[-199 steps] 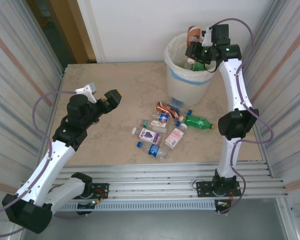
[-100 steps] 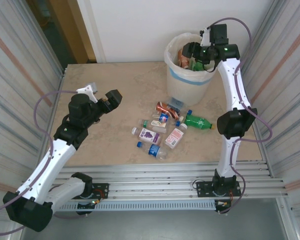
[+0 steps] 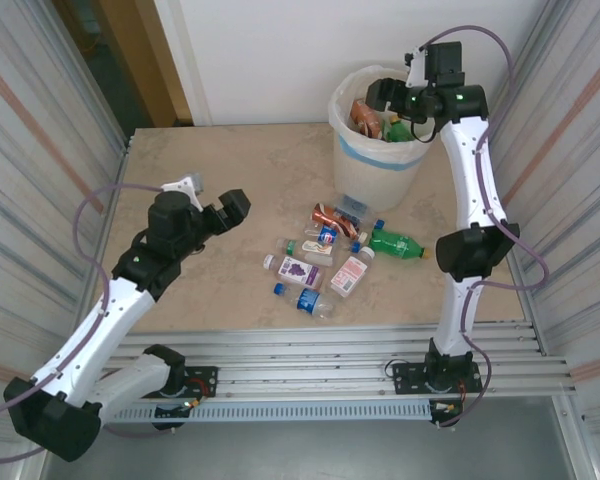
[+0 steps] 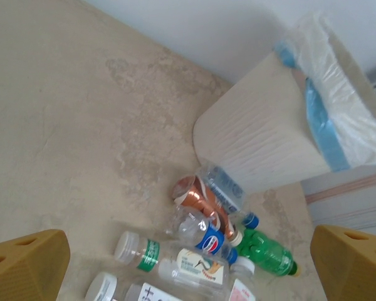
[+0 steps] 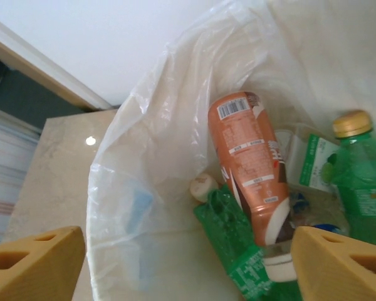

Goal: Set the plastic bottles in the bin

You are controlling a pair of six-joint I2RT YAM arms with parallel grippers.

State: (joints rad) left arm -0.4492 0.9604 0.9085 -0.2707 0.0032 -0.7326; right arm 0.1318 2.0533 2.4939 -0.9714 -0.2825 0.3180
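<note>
The white bin [image 3: 375,165] with a pale blue band stands at the back right. My right gripper [image 3: 382,98] hangs open over its mouth with nothing between the fingers. In the right wrist view a brown-orange bottle [image 5: 250,169] lies in the bin's liner [image 5: 150,188] among green bottles [image 5: 238,251], below the right gripper [image 5: 188,263]. Several plastic bottles [image 3: 325,255] lie in a cluster on the table in front of the bin, among them a green one [image 3: 395,243]. My left gripper [image 3: 212,197] is open, above the table left of the cluster. It looks down on the bottles [image 4: 194,263] and the bin [image 4: 263,144].
The beige tabletop [image 3: 230,170] is bare to the left of the bottles. Corrugated metal walls [image 3: 40,150] close in both sides, and a white wall stands behind the bin. A metal rail [image 3: 310,350] runs along the near edge.
My right gripper has opened and the brown-orange bottle it held has dropped into the bin. The left arm has come down a little.
</note>
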